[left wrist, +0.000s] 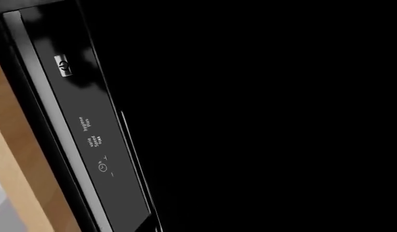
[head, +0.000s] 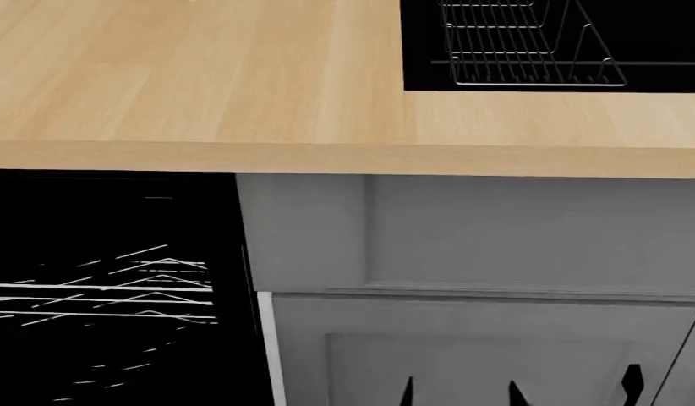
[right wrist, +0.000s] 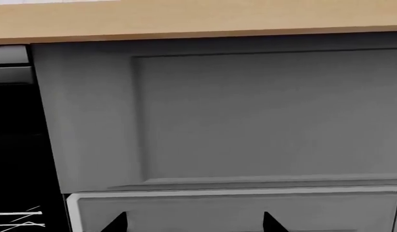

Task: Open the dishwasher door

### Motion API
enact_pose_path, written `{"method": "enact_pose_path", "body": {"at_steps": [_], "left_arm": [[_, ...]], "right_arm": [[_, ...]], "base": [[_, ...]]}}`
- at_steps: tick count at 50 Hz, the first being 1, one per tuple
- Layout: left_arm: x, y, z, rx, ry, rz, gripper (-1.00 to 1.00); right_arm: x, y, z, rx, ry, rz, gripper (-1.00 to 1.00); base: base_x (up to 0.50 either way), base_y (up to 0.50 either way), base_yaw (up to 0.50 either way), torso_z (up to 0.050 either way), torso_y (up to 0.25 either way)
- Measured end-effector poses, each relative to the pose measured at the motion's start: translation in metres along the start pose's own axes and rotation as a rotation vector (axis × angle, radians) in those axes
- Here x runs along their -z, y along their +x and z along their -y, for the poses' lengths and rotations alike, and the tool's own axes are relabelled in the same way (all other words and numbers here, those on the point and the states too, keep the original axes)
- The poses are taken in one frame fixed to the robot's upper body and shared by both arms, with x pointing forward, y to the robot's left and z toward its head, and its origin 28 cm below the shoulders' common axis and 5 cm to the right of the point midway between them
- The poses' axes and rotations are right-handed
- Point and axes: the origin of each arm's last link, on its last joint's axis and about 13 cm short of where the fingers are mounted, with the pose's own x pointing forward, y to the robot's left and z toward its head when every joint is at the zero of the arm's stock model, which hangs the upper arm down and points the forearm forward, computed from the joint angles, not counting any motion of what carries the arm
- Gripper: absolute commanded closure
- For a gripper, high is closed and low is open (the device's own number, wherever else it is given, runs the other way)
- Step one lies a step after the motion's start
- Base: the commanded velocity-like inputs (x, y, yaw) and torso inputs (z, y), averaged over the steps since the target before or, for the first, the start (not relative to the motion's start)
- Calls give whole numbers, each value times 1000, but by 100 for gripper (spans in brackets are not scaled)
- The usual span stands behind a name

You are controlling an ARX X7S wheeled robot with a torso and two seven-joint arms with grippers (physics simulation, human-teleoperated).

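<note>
the right tool's two fingertips show, spread apart, at the bottom edge of its wrist view; how far the left one is open, or what it holds, cannot be told; the arms' poses are hidden too. the left wrist camera sits close against the door (left wrist: 263,125), whose glossy black face fills most of that view. its control strip (left wrist: 89,125) runs slantwise across the picture, with a power button (left wrist: 63,66) toward one end and small white labels and a clock mark further along; the door's long edge follows the same slant, with the worktop (left wrist: 18,164) edge beside it. the right wrist camera faces a grey cabinet front (right wrist: 250,116) under the wooden edge, with a black opening beside it. from the head, the dishwasher cavity (head: 111,288) lies dark at lower left, thin white rack wires inside. farther back, the sink (head: 664,34) holds a wire rack (head: 528,42).
</note>
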Motion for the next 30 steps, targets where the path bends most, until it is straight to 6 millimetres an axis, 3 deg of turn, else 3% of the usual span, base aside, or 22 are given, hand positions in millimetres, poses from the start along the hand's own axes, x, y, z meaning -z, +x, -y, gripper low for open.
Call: {"method": "enact_pose_path", "body": {"at_steps": [16, 30], "left_arm": [[-5, -31, 23, -7, -36, -2, 100], [-12, -46, 34, -4, -91, -18, 100]], "right_arm": [[-1, 1, -3, -12, -1, 0, -100], [-1, 1, -3, -13, 1, 2, -100]], "base": [[-1, -4, -3, 0, 0], [0, -2, -2, -1, 0]]}}
